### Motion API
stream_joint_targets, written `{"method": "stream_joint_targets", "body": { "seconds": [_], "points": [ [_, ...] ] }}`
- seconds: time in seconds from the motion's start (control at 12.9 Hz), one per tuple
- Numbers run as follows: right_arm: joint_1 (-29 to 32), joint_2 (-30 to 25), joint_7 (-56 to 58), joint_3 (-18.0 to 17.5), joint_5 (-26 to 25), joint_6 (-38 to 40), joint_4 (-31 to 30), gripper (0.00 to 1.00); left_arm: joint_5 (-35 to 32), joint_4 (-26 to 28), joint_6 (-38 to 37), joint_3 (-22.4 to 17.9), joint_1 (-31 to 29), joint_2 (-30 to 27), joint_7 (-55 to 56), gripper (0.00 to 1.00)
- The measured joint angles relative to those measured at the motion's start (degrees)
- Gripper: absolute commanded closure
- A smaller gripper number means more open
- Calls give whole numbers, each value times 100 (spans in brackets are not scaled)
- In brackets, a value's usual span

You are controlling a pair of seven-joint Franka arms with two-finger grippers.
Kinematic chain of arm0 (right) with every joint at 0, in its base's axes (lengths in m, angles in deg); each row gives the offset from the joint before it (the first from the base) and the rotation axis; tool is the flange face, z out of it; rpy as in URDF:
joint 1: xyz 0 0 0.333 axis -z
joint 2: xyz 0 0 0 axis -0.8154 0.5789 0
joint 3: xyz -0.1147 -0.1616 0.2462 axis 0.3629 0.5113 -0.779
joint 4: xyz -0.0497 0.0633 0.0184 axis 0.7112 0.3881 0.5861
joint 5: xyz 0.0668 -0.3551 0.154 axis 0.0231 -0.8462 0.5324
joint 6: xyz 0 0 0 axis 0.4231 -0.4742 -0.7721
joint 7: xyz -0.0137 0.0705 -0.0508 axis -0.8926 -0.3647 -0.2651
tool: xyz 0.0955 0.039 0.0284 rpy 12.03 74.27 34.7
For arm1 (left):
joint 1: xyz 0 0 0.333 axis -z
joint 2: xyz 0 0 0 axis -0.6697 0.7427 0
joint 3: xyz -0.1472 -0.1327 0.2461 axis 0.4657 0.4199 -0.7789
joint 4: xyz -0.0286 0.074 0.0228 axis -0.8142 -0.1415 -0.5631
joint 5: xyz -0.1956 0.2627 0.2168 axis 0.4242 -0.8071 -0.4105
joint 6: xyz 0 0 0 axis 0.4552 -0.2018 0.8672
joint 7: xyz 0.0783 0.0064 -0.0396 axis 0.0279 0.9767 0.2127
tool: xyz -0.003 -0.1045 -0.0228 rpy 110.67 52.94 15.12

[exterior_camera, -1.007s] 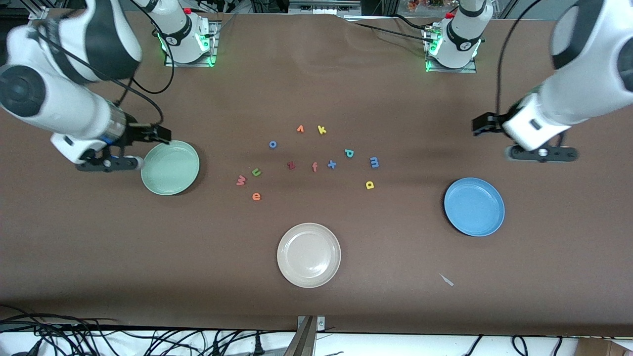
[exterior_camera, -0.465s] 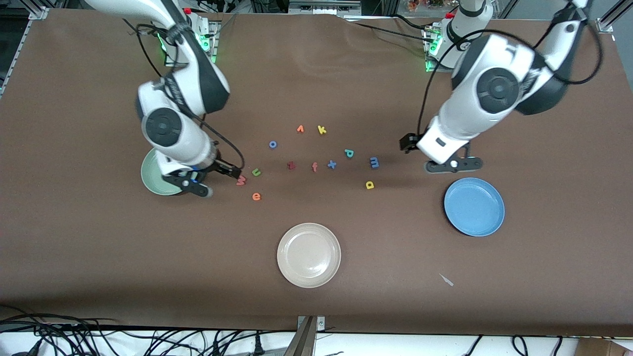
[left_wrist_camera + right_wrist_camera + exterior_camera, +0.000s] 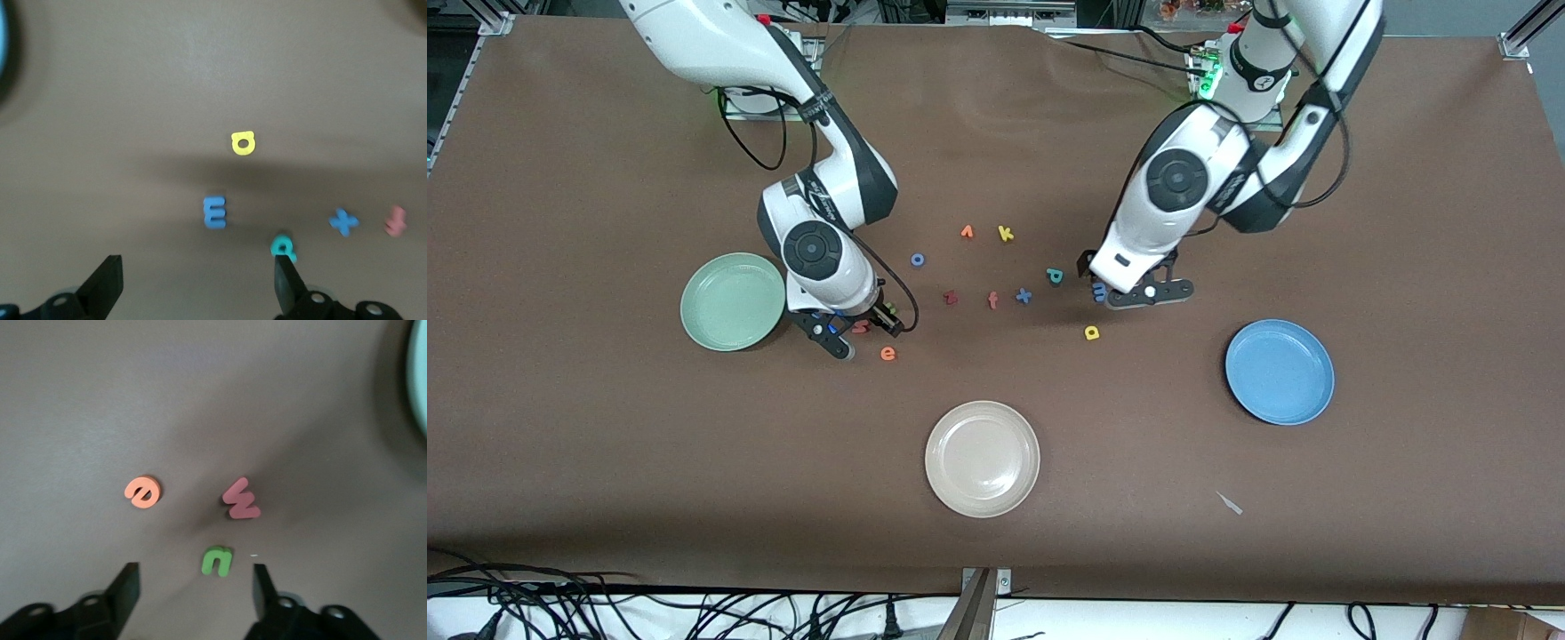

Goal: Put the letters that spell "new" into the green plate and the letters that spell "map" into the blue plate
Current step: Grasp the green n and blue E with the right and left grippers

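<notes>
Both arms have swung in from the ends of the table since a second ago and now hang bent over the scattered letters; the right pincer [image 3: 862, 328], once beside the green plate, is low over the pinkish-red w [image 3: 240, 499] and the green n [image 3: 217, 561], its dark fingers [image 3: 125, 590] parted with the n on the table between them and nothing grasped; the orange e [image 3: 887, 354] lies flat just nearer the camera; the right arm's white forearm slopes down from its base, elbow folded above the wrist; the green plate [image 3: 698, 313], smooth, round and pale mint with a raised rim, sits empty just beside this pincer toward the right arm's end of the table.

The left pincer [image 3: 1100, 291] hovers low over the blue m [image 3: 215, 212], fingers [image 3: 285, 283] spread wide and empty; the teal p [image 3: 283, 246] lies just beside one fingertip and the yellow a [image 3: 243, 143] rests nearer the camera; the left arm curls down from its base in a tight bend; the blue plate [image 3: 1316, 391], glossy mid-blue and rimmed, stands empty well apart toward the left arm's end.

All letters are small, flat, matte foam shapes on the brown table [image 3: 605, 462]; a beige plate [image 3: 943, 480] sits nearest the camera.
</notes>
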Motion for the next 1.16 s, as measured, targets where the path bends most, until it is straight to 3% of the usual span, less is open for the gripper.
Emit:
{"method": "stream_joint_targets", "body": {
  "seconds": [0.31,0.62,0.7,0.93,1.16],
  "points": [
    [-161,255,-465,9,-1,-660,-230,31,-388,-3,563,-9,138,794,374,0],
    [-170,270,-482,37,-1,-665,-352,31,-396,-23,806,-37,119,1158,350,14],
    [-170,271,-482,37,-1,-665,-399,37,-414,-25,808,-37,118,1196,345,15],
    [-171,270,-543,37,-1,-671,-470,71,-504,-26,808,-38,108,1300,345,30],
    [-173,270,-600,37,-1,-708,-486,91,-505,-26,808,-39,93,1373,341,59]
  ]
}}
